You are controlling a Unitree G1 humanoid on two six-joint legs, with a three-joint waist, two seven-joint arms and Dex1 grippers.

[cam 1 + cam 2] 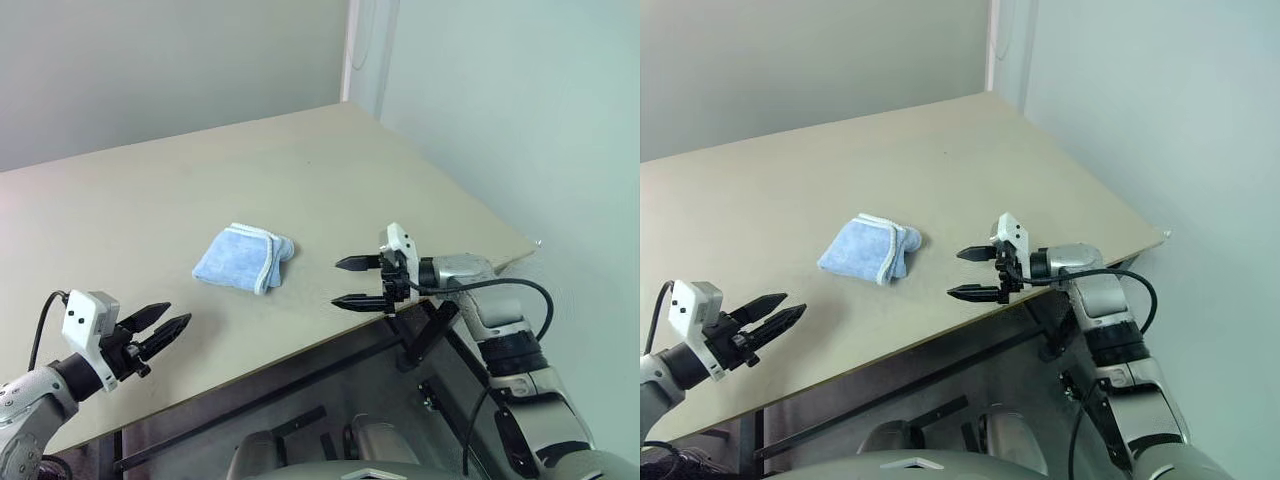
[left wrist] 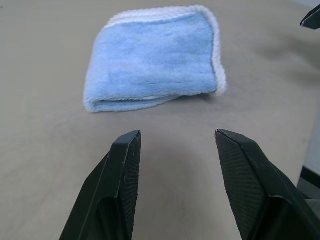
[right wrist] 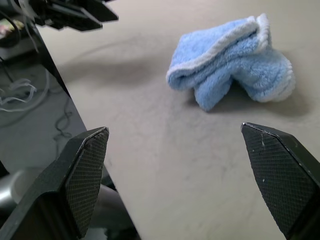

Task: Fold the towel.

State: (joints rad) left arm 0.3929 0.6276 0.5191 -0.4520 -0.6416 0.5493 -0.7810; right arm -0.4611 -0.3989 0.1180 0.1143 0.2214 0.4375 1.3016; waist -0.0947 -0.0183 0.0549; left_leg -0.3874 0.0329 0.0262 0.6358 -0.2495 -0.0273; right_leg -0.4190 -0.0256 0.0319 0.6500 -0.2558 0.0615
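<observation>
Item: the towel (image 1: 243,258), light blue terry with white stitched edging, folded into a small bundle; the layers bunch unevenly at one end and the white edge curves round the side toward the right arm. Location: on the bench (image 1: 150,200), about midway across its width and nearer the front edge than the back, touching nothing else

Right gripper (image 1: 358,281): just off the towel's right side, close to the bench's front edge, pointing left toward the cloth; jaws spread wide apart, one finger above the other, nothing between them. From the right wrist view the towel lies ahead, clear of both fingers

Left gripper (image 1: 163,325): well apart from the towel, over the front left part of the bench, pointing forward and right toward it; jaws partly apart, empty. The left wrist view shows the towel (image 2: 150,60) beyond the fingertips (image 2: 129,142), with bare bench between

Surface: bench pale beige, plain; light wall behind and to the right
</observation>
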